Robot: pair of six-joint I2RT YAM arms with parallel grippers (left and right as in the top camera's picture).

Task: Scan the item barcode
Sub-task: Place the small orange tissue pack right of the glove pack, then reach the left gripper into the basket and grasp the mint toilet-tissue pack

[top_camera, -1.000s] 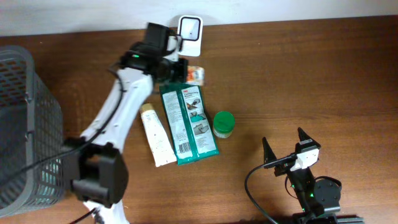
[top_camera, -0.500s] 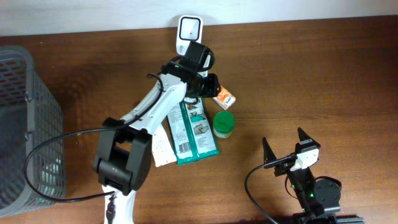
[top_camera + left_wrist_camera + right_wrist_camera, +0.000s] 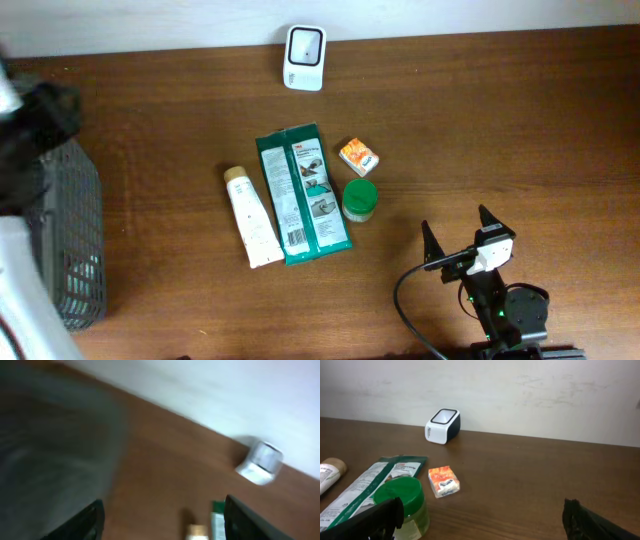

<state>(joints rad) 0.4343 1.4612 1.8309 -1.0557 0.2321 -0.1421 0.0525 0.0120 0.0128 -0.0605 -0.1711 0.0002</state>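
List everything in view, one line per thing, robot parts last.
white box-shaped barcode scanner: one, white, table's far edge by the wall
flat green plastic packet: one, green, table centre
cream squeeze tube: one, cream, left of the packet
small orange-and-white carton: one, orange-white, right of the packet's far end
green-lidded clear jar: one, green lid, right of the packet, nearer than the carton
grey mesh basket: one, grey, far left
brown wooden table: one, brown, beneath the items
left gripper: one, black, open, empty, by the basket
right gripper: one, black, open, empty, front right
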